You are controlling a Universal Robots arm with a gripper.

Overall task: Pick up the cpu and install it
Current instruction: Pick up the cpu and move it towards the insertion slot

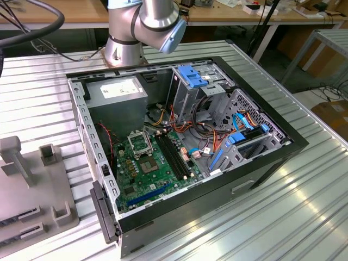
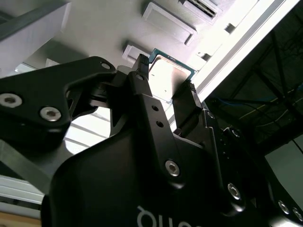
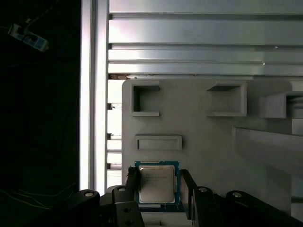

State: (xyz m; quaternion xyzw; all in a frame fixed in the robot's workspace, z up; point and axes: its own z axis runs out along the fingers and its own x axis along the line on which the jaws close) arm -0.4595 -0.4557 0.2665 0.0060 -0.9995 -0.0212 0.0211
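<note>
Fingers first: in the first wrist view the gripper (image 3: 158, 171) has its two dark fingers (image 3: 133, 179) parted, one on each side of the chip (image 3: 156, 184). They sit against its edges. I can see a thin dark sliver between one finger and the green rim, but I'm reading them as clamping, not released.

The chip lies flat between them, silver top up, held above the grey tray (image 3: 203, 137). The second wrist view agrees: the gripper (image 2: 165, 72) straddles the chip (image 2: 169, 75), with a fingertip beside each edge.

Moving out from the fingertips, just past the chip there's a low raised bar (image 3: 158, 143) on the tray. Farther beyond that are two square pockets (image 3: 144, 99). Past the tray's edge is the ribbed metal table (image 3: 189, 47).

In the exterior view, the same tray (image 1: 65, 201) sits at the exterior view's left, near the open computer case (image 1: 261, 168). Inside the case, the motherboard (image 1: 147, 174) lies flat with its metal socket frame (image 1: 139, 142) showing. That puts the socket well apart from where my fingers are. The arm's base (image 1: 147, 22) stands behind the case.
</note>
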